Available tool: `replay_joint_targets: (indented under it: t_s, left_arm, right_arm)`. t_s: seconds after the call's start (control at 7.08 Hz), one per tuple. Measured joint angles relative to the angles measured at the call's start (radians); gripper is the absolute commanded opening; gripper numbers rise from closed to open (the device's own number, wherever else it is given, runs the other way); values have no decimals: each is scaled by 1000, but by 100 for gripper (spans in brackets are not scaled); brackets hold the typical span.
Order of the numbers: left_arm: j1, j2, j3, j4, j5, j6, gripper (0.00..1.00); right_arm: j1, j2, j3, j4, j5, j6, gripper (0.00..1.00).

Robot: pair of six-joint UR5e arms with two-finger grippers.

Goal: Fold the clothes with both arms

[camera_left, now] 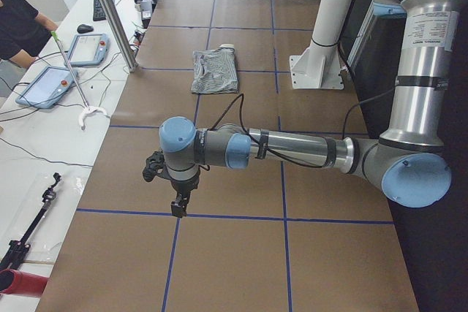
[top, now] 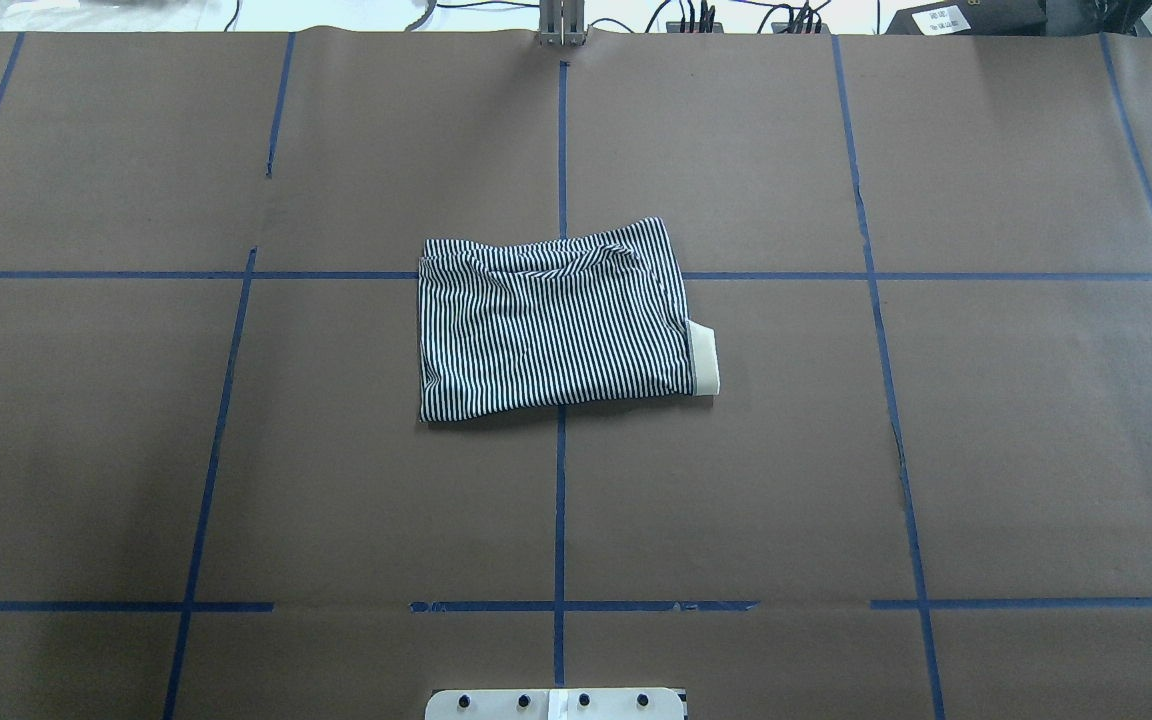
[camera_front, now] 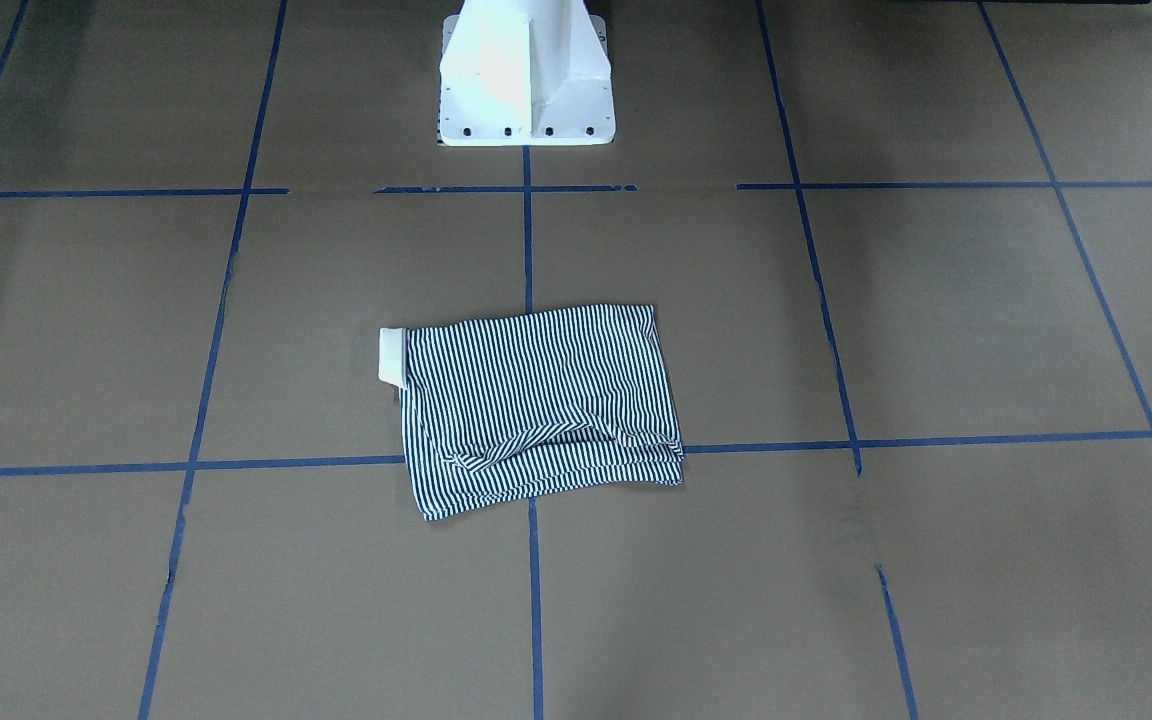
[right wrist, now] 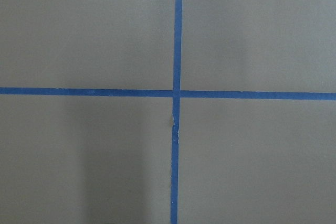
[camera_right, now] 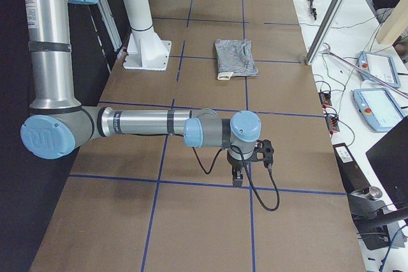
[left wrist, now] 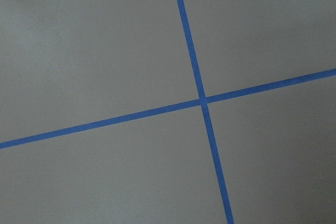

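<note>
The striped polo shirt (camera_front: 536,410) lies folded into a compact rectangle at the middle of the brown table, and nothing touches it. Its cream collar (camera_front: 391,355) sticks out at one short end. From overhead the shirt (top: 551,330) sits across the central tape line, collar (top: 704,360) to the right. My left gripper (camera_left: 178,210) hangs over bare table far from the shirt (camera_left: 214,71), pointing down. My right gripper (camera_right: 237,179) hangs the same way at the opposite end, far from the shirt (camera_right: 234,57). I cannot tell whether either is open or shut. Both wrist views show only a tape cross.
Blue tape lines (top: 561,500) grid the brown table. The white pedestal (camera_front: 526,75) stands at the robot's edge. A side bench holds teach pendants (camera_left: 44,85), cables and a metal pole (camera_left: 110,12). A person's sleeve (camera_left: 18,27) shows beyond it.
</note>
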Motion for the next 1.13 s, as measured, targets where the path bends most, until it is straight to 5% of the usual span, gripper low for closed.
replay_joint_targets:
  t_s: [1.13]
  left_arm:
    - [2, -3, -3, -6, -16, -145, 100]
  right_arm:
    - [-7, 1, 0, 7, 1, 33, 100]
